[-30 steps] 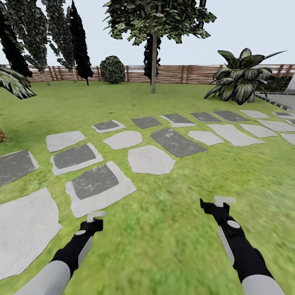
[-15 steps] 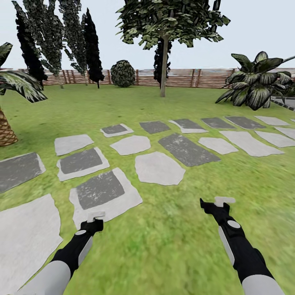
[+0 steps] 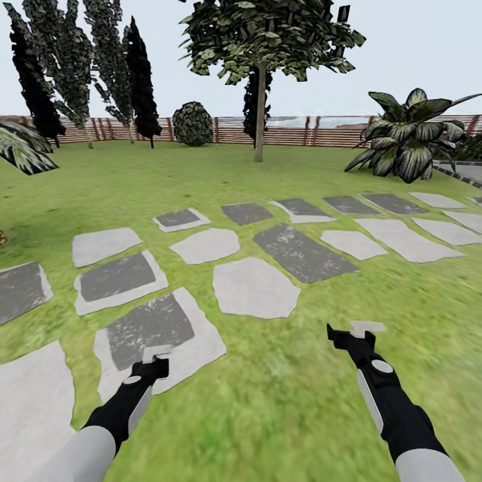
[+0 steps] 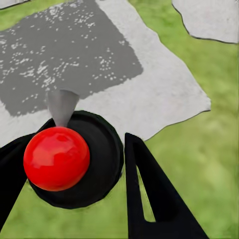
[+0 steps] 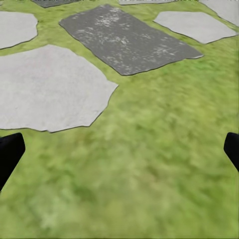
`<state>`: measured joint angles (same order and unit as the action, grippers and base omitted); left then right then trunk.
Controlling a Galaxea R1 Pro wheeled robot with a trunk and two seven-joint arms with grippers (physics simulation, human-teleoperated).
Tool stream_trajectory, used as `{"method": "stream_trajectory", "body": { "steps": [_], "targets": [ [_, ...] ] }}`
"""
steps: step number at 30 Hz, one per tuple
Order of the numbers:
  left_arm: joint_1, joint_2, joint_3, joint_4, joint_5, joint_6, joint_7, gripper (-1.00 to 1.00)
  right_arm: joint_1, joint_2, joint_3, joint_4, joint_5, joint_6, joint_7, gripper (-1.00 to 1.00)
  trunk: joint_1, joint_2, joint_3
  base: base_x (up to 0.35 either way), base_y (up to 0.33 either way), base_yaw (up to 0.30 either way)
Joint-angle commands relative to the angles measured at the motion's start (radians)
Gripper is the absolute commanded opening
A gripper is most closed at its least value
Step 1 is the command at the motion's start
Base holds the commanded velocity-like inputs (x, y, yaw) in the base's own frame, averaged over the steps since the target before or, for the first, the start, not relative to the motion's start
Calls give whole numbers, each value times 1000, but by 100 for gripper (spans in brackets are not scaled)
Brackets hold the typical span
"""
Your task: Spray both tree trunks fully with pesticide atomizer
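Note:
In the left wrist view, my left gripper (image 4: 79, 144) is shut on the pesticide atomizer (image 4: 57, 159), a black round body with a red ball on it and a grey cone nozzle. The head view shows that gripper (image 3: 157, 355) low over the edge of a stepping stone. My right gripper (image 3: 361, 332) hangs open over the grass floor (image 3: 281, 395), and its wrist view (image 5: 122, 149) has nothing between the fingers. A tree (image 3: 268, 33) with a straight pale trunk (image 3: 259, 120) stands far ahead near the fence.
Grey stepping stones (image 3: 254, 288) run across the lawn ahead of both arms. A striped broad-leaved bush (image 3: 405, 140) is at the far right, a round shrub (image 3: 193, 124) and dark narrow conifers (image 3: 80, 60) at the far left by the wooden fence (image 3: 301, 130).
The whole head view has shifted, so the camera moved: the palm at the left has slid mostly out of frame. Both arms keep the same pose.

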<state>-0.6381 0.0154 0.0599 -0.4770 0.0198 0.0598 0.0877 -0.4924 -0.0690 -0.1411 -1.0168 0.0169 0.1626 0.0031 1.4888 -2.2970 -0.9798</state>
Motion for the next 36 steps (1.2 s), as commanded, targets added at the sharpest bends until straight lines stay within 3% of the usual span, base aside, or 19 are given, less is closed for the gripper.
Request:
{"method": "stream_trajectory", "body": {
  "steps": [1,31,36],
  "targets": [
    [0,0,0,0,0,0,0,-100,0,1,0,0,0,0,0,100,0,0,0,340,0,-5],
    [-1,0,0,0,-1,1,0,-100,0,3,1,1,0,0,0,100,0,0,0,340,0,0],
    [-5,-30,-5,-1,-4,3,0,-100,0,2,2,8,5,0,-3,100,0,0,0,340,0,0]
  ]
}}
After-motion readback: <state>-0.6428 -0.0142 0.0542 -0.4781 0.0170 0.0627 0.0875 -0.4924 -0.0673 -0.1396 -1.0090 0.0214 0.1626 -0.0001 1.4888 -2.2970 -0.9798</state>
